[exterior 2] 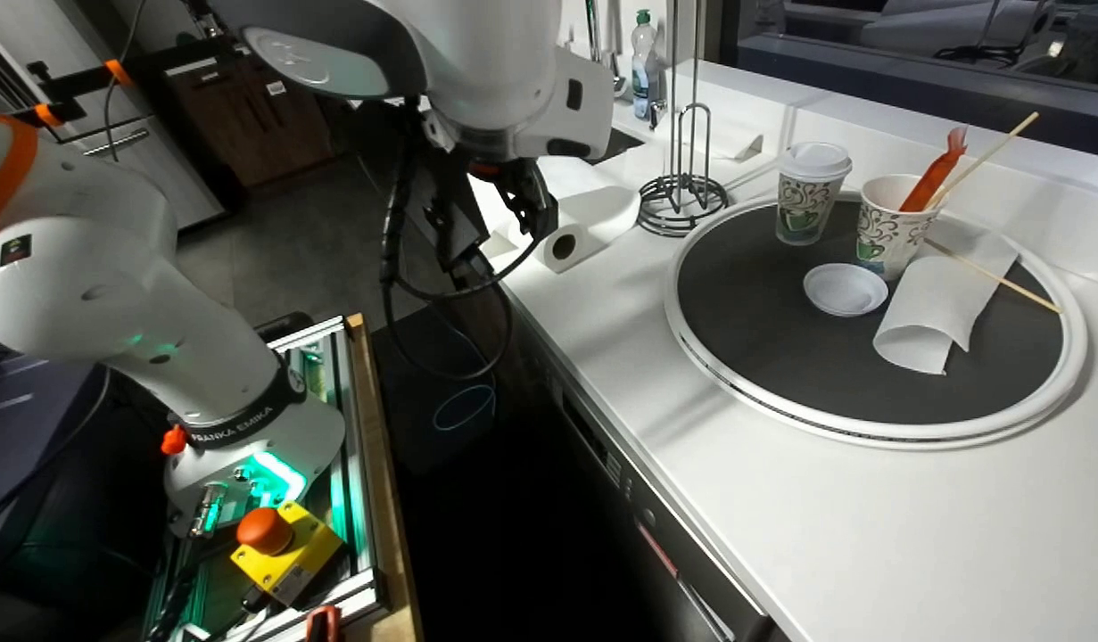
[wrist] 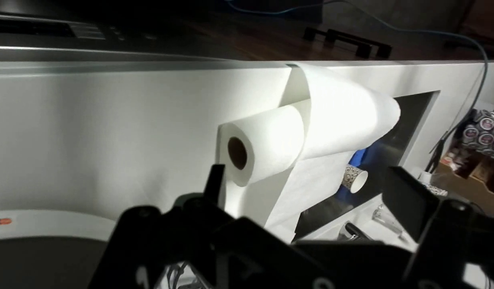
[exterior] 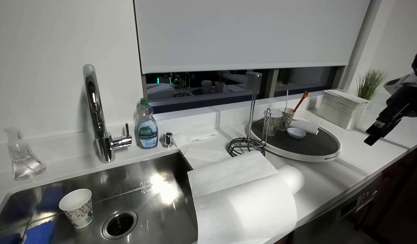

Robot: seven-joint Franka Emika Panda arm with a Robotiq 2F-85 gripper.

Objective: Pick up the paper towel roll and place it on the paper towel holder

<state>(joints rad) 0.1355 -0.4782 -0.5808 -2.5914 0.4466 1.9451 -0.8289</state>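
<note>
Lying mid-frame in the wrist view, the paper towel roll (wrist: 289, 138) is ungrasped, the gripper (wrist: 309, 190) wide-fingered and empty, so gripping, lifting and seating it on the bare paper towel holder (exterior: 252, 111), centre right in an exterior view, apparently remain.

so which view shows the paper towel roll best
Wrist view: the paper towel roll appears large, hollow core visible. In an exterior view its loose sheet dominates, core unseen; in an exterior view the arm covers part.
</note>
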